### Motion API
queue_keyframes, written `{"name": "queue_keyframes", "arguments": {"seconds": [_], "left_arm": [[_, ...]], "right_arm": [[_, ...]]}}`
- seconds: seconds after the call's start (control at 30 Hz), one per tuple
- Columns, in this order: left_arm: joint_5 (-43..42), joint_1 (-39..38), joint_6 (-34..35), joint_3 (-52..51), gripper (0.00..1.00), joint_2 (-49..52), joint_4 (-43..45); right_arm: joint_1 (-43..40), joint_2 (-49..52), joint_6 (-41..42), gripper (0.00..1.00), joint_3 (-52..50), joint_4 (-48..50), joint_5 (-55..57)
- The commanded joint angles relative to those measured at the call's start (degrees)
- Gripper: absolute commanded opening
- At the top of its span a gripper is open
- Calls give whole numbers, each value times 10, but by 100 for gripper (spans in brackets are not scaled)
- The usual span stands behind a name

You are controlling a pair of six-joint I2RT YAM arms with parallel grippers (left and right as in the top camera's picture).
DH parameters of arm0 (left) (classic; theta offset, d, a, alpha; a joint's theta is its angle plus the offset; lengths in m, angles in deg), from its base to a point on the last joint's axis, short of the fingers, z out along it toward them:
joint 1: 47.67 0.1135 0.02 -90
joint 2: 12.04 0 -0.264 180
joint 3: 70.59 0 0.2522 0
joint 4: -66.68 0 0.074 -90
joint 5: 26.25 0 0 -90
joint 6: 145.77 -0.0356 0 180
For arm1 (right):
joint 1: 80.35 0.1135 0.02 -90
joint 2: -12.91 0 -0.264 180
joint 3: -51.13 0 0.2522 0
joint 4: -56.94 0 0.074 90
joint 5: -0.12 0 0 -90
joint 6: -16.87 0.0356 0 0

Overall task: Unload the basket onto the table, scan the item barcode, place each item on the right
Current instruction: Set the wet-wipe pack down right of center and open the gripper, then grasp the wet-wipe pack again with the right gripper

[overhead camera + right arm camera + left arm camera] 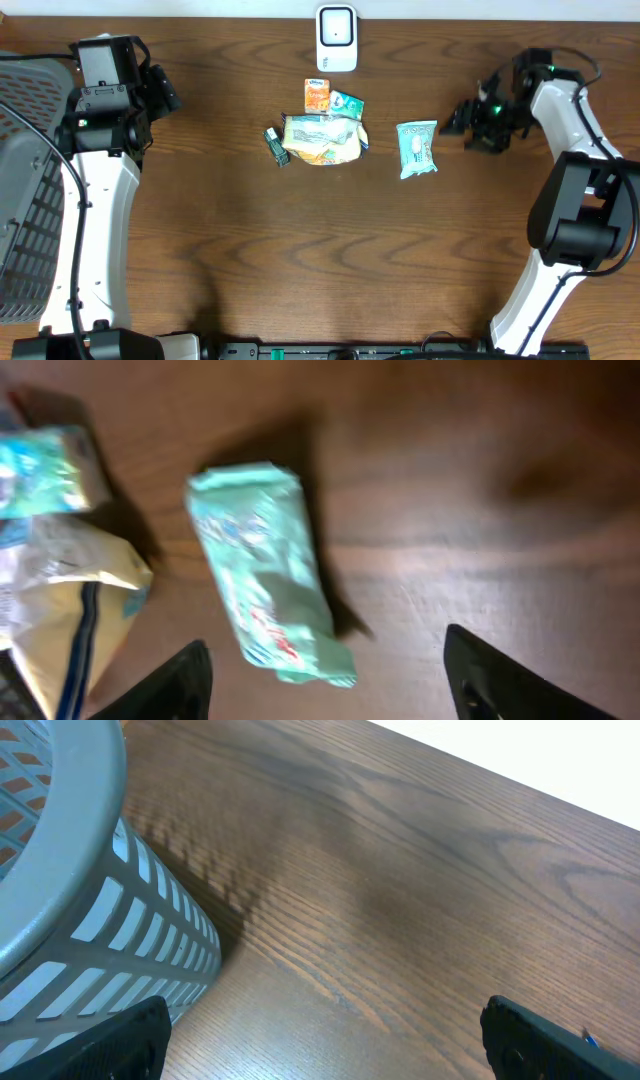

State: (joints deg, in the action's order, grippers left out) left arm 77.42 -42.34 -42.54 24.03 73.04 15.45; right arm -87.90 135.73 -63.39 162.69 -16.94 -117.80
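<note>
Zero items held: right gripper (458,120) jaws apart, just right of mint packet (417,148); left gripper (325,1015) wide open beside grey basket (60,870).

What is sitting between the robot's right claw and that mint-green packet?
Nothing. In the overhead view, only a short stretch of bare wooden table separates the right gripper from the mint-green packet.
</note>
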Motion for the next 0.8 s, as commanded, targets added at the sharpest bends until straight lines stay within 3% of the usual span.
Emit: {"name": "queue_keyframes", "arguments": {"seconds": [0.0, 0.27, 0.5, 0.67, 0.77], "left_arm": [[5, 2, -7, 5, 98, 4, -1], [5, 2, -7, 5, 98, 4, -1], [5, 2, -7, 5, 98, 4, -1], [5, 2, -7, 5, 98, 4, -1], [5, 2, -7, 5, 98, 4, -1]], "right_arm": [[24, -6, -13, 69, 4, 2, 17], [89, -6, 26, 59, -64, 70, 24], [113, -6, 55, 41, -139, 141, 26], [122, -6, 60, 2, -146, 143, 40], [121, -6, 66, 1, -140, 145, 34]]}}
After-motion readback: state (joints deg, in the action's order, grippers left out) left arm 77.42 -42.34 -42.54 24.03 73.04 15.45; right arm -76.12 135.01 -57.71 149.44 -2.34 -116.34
